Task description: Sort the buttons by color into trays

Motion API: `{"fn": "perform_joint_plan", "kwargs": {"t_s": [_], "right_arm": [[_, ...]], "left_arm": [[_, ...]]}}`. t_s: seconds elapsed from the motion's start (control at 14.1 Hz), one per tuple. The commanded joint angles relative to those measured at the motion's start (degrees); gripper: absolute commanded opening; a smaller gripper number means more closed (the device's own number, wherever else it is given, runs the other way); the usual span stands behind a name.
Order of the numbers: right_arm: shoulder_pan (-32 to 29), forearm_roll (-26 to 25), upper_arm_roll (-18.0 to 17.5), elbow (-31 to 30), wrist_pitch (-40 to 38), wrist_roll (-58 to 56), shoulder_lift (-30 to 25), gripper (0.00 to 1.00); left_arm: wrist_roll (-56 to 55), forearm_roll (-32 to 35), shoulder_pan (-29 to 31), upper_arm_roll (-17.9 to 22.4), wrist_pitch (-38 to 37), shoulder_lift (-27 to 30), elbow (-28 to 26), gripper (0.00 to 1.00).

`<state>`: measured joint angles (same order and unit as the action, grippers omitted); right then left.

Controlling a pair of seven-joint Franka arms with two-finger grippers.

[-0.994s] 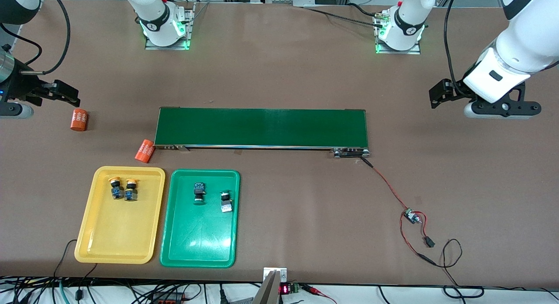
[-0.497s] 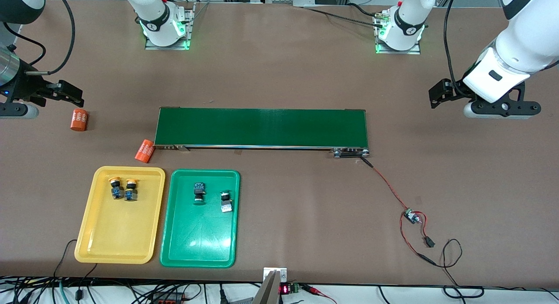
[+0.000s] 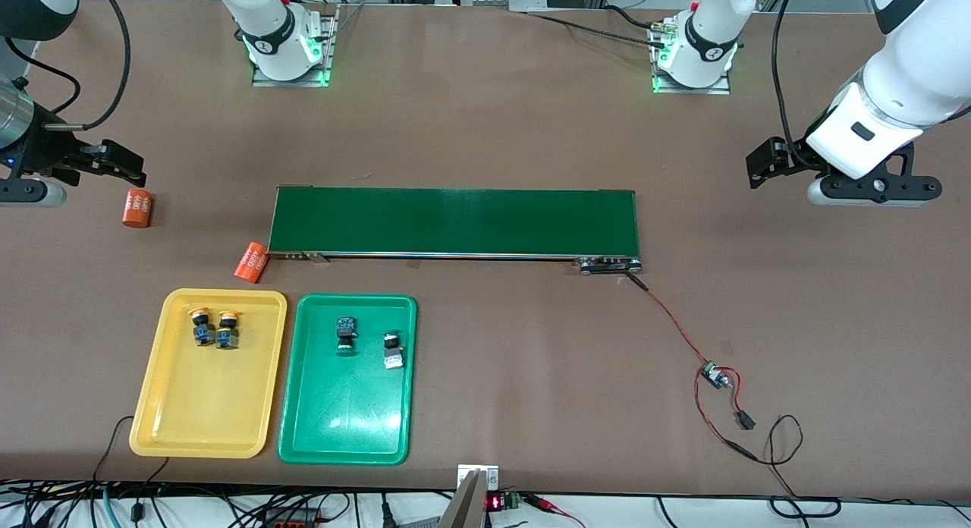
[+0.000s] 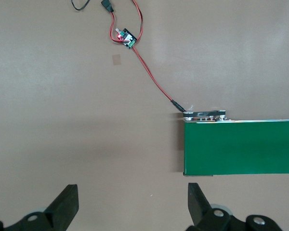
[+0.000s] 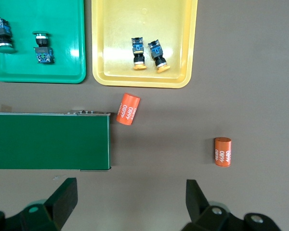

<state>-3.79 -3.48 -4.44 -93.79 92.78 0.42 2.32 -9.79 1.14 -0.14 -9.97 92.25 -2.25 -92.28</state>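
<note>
Two yellow-capped buttons lie side by side in the yellow tray, at the tray's end nearest the conveyor. Two green-capped buttons lie in the green tray next to it. The right wrist view shows the yellow-capped buttons, the green-capped buttons and both trays. My right gripper hangs open and holds nothing, over the table at the right arm's end. My left gripper hangs open, with nothing in it, off the conveyor's end.
A long dark-green conveyor belt lies mid-table. Two orange cylinders marked 4680 sit near its right-arm end, one beside my right gripper, one by the belt's corner. A red wire with a small board trails from the belt's other end.
My right gripper has drifted slightly toward the belt, then held still. The left arm has barely shifted. Buttons and trays have not moved.
</note>
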Motion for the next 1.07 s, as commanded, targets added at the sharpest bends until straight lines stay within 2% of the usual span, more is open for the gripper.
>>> {"fn": "perform_joint_plan", "kwargs": {"t_s": [0.0, 0.21, 0.43, 0.99], "right_arm": [[0.01, 0.14, -0.22, 1.69, -1.47, 1.60, 0.84, 1.00], [0.01, 0.40, -0.31, 1.77, -0.85, 1.78, 1.28, 1.00], [-0.34, 5.40, -0.13, 1.77, -0.76, 1.78, 1.37, 1.00], [0.01, 5.59, -0.13, 1.77, -0.85, 1.78, 1.37, 1.00]], "left_arm": [[0.29, 0.97, 0.23, -0.05, -1.02, -0.91, 1.93, 1.00], [0.29, 1.06, 0.14, -0.14, -1.02, -0.91, 2.02, 1.00], [0.29, 1.06, 0.23, -0.14, -1.02, -0.91, 1.93, 1.00], [0.29, 1.06, 0.14, -0.14, -1.02, -0.91, 1.93, 1.00]]}}
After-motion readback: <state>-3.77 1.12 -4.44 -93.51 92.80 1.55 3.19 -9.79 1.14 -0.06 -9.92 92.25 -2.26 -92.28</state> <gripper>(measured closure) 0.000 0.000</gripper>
